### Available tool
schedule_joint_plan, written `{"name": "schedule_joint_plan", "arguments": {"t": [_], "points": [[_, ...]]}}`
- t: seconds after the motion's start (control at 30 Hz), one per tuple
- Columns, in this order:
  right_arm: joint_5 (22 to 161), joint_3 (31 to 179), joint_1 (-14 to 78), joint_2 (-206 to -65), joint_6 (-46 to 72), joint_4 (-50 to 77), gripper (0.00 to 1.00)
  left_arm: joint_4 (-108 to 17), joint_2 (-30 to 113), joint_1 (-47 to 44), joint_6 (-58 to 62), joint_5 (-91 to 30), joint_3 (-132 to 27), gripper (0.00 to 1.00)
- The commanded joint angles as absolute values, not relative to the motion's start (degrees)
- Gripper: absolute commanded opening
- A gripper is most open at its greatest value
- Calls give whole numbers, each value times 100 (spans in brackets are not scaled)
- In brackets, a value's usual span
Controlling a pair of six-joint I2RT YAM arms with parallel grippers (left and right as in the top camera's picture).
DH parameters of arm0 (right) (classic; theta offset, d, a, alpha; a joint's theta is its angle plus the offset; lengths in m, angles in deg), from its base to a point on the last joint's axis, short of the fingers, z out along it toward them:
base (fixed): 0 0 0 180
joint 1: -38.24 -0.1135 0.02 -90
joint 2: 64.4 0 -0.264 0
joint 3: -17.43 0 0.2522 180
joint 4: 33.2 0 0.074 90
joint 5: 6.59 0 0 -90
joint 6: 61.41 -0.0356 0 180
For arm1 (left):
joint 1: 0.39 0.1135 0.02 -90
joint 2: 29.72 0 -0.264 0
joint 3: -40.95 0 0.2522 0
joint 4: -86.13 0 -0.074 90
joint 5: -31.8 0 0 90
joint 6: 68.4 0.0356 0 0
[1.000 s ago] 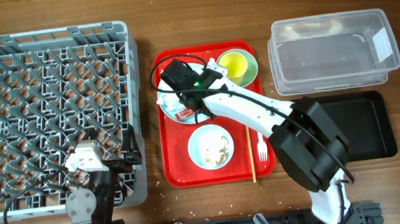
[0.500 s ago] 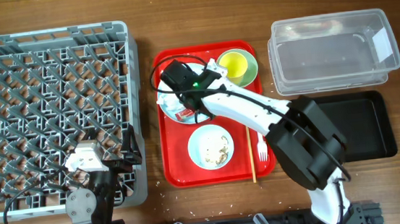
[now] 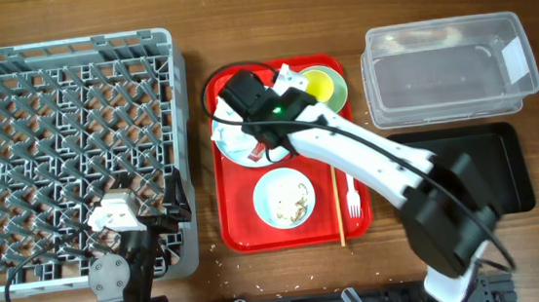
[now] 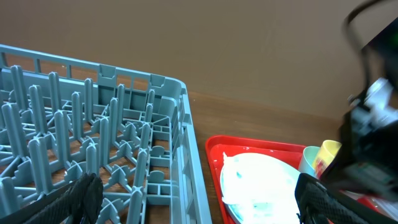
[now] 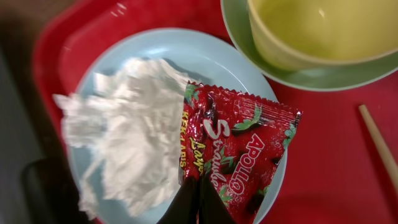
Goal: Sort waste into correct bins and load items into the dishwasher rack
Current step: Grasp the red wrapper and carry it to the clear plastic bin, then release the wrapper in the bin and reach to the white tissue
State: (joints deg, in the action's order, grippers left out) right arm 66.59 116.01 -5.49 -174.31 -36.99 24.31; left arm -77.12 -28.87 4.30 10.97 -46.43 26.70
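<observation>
The grey rack (image 3: pixel 70 159) fills the left of the counter (image 3: pixel 267 14). The left tool (image 4: pixel 199 186) hangs over the rack's right edge, spread wide. The clear tub (image 3: pixel 450 69) and black tray (image 3: pixel 491 166) sit at the far right. Between rack and tub, on the red tray (image 3: pixel 237 222), the blue plate (image 5: pixel 186 50) holds white tissue (image 5: pixel 124 143), with the red wrapper (image 5: pixel 239 155) lifted just above it. The right tool (image 5: pixel 199 202) pinches the wrapper's lower edge.

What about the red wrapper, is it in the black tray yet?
No, the red snack wrapper is held in my right gripper just above the large pale-blue plate beside the crumpled white tissue, not in the black tray.
</observation>
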Motion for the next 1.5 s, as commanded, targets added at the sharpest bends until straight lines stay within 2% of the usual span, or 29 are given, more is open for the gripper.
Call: {"name": "schedule_joint_plan", "arguments": {"t": [0.0,0.27,0.43,0.6,0.8,0.97,1.0,1.03,1.07,1.1,1.13,1.27,1.3,1.37,1.43,1.47], "points": [[6521,11723,-538,-16948,-3435,2481,4,-7679,-2922,465,1068,-4675,2685,100],[6394,11723,-313,-16559,-3050,2411,4,-7682,-2922,465,1068,-4675,2685,100],[6128,11723,573,-15787,-2792,2309,4,-7679,-2922,465,1068,-4675,2685,100],[5529,11693,1746,-15794,-2696,2326,4,-7679,-2922,465,1068,-4675,2685,100],[5529,11592,2979,-15816,-3028,2363,4,-7679,-2922,465,1068,-4675,2685,100],[5194,11592,3003,-16115,-3072,2370,9,-7682,-2922,465,1068,-4675,2685,100],[5127,11592,3003,-16233,-3162,2372,17,-7679,-2922,465,1068,-4675,2685,100],[5127,11592,3007,-16336,-3162,2363,33,-7679,-2922,465,1068,-4675,2685,100],[5127,11592,3007,-16421,-3157,2370,39,-7679,-2922,465,1068,-4675,2685,100],[5129,11592,3007,-16432,-3144,2379,50,-7679,-2922,465,1068,-4675,2685,100],[5236,11592,3005,-16393,-3037,2390,52,-7679,-2922,465,1068,-4675,2685,100],[6683,11631,2988,-16104,-2388,2374,50,-7679,-2922,465,1068,-4675,2685,100],[7614,11631,2933,-15938,-2174,2322,40,-7679,-2922,465,1068,-4675,2685,100],[8716,11631,2673,-15825,-1936,2164,33,-7679,-2922,465,1068,-4675,2685,100],[8908,11629,2231,-15835,-1938,2084,33,-7679,-2922,465,1068,-4678,2685,100],[8906,11629,1838,-15857,-1763,1952,38,-7679,-2922,465,1068,-4675,2685,100]]}}
